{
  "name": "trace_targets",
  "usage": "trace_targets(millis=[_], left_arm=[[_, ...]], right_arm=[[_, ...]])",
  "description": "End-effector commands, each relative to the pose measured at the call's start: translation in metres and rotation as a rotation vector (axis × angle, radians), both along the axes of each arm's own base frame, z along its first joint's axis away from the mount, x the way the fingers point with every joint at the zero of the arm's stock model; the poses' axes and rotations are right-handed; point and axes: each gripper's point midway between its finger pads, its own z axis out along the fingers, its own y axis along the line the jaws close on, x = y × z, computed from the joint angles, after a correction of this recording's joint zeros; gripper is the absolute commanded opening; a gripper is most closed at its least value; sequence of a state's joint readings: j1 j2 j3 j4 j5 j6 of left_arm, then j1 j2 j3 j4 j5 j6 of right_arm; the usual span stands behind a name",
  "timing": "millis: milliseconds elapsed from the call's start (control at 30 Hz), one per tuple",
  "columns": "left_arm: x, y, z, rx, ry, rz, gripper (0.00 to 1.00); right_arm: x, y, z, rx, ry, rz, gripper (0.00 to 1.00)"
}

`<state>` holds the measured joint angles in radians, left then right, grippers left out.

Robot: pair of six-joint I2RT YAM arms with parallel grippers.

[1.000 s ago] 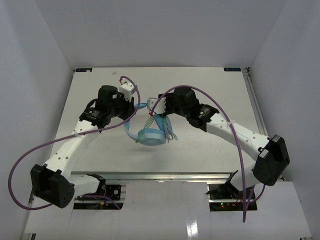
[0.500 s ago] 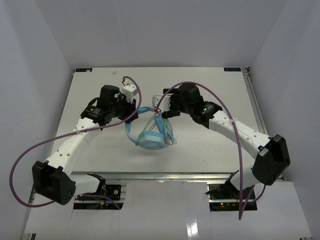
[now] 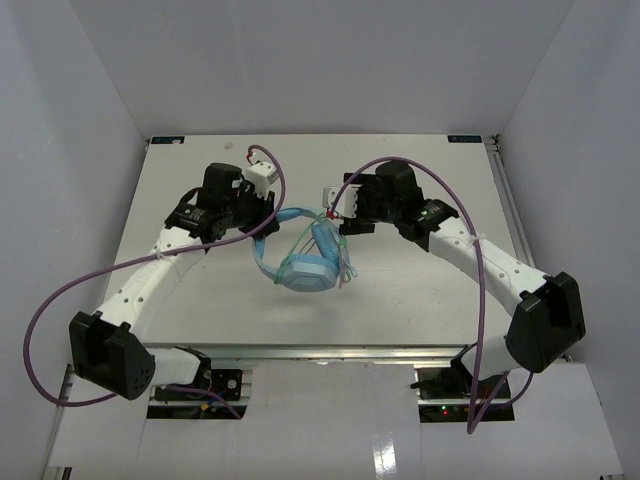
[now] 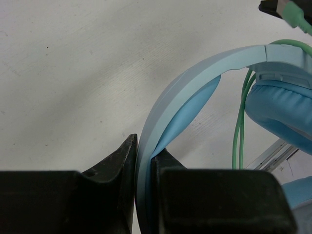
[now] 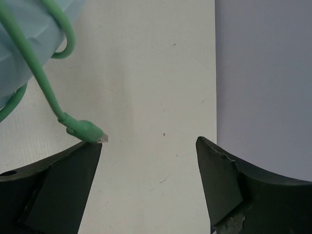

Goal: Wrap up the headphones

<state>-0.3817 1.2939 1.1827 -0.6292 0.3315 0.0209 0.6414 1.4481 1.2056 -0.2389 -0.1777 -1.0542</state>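
The left hand point(image 4: 145, 148) fills the bottom of its wrist view. Its two black fingers point(image 4: 114, 168) are clenched on the light blue headband point(image 4: 195, 73), which stands on edge between them. From that grip the headband arches up and across to a padded ear cup point(image 4: 285, 105). The thin green cable point(image 4: 238, 131) hangs in loops just beside the cup.

The right hand point(image 5: 149, 142) is released, with its fingers spread wide and bare tabletop showing between them. The cable's green plug point(image 5: 85, 130) sits right against the tip of the finger on the left of that view, and nothing pinches it. The cable runs up from the plug to the blue body of the headphones at the top left corner of the view.

From above, the headphones point(image 3: 305, 265) lie near the middle of the white tabletop point(image 3: 430, 300), well apart from all four edges. The headband reaches toward the left edge. The ear cups are stacked close together toward the near edge, with cable looped loosely around them. The two hands flank the headphones on the far side, left and right of them.
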Motion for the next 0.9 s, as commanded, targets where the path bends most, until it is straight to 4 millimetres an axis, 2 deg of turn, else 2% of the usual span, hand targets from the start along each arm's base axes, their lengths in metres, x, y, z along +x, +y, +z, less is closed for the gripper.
trace_targets(millis=[0,200,400,667,867], left_arm=[[0.007,-0.018,0.046,-0.124,-0.071,-0.027,0.0],[0.016,-0.018,0.049,-0.123,-0.075,-0.017,0.0],[0.041,-0.016,0.053,-0.127,-0.077,0.02,0.0],[0.094,-0.015,0.026,-0.102,-0.063,0.094,0.0],[0.134,-0.015,0.003,-0.087,-0.075,0.162,0.0]], right_arm=[[-0.01,-0.006,0.001,0.021,0.016,0.037,0.86],[-0.007,-0.019,-0.005,0.037,0.049,0.007,0.89],[-0.001,-0.045,-0.013,0.079,0.1,-0.071,0.96],[0.01,-0.097,0.0,0.235,0.141,-0.27,0.98],[-0.004,-0.122,0.004,0.34,0.179,-0.338,0.98]])
